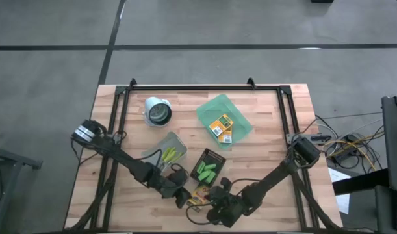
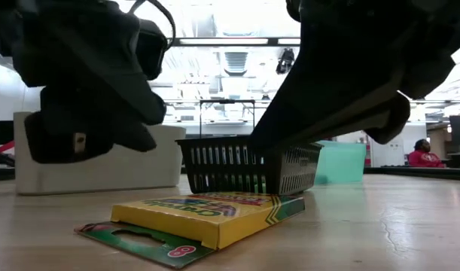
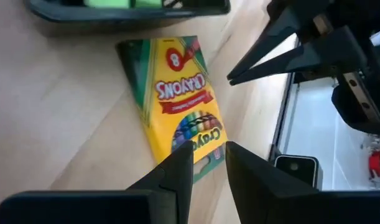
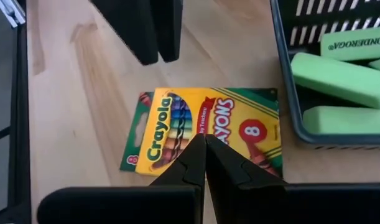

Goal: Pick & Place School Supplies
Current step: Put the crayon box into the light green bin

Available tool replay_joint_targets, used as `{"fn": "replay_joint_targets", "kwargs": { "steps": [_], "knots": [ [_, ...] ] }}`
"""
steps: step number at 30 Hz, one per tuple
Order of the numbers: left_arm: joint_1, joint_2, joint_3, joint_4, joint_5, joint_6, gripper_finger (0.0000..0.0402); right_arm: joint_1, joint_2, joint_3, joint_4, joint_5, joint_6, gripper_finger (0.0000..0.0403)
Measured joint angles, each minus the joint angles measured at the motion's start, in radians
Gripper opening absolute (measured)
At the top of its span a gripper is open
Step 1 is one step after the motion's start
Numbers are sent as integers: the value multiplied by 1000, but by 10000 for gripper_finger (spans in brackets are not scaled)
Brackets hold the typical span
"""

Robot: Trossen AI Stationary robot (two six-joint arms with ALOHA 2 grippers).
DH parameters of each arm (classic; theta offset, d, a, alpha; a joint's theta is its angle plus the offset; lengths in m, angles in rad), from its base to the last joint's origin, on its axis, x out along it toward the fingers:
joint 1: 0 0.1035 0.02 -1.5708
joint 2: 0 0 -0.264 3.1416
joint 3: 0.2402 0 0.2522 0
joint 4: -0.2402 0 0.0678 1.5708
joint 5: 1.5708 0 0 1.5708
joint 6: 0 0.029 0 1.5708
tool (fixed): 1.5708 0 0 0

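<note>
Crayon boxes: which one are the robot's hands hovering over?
The crayon box lying alone on the bare wood by the black basket, under both hands. The other crayon boxes sit in the green tray.

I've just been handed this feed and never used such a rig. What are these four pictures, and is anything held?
Two dark robot arms work at a wooden table. One picture looks straight down, one looks level across the tabletop, and two come from cameras on the wrists. Both grippers hover near a crayon box lying flat by the front edge. The left gripper has its fingers slightly apart; the right gripper is shut. Neither holds anything. Also there: a black basket with green erasers, a green tray with more crayon boxes, a clear bin and a white cup.
</note>
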Motion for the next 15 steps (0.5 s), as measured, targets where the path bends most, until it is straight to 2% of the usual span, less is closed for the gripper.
{"fn": "replay_joint_targets", "kwargs": {
  "steps": [15],
  "knots": [
    [31, 12, -13, 46, 26, 20, 99, -3, 1, -23, -3, -59, 48, 8]
  ]
}}
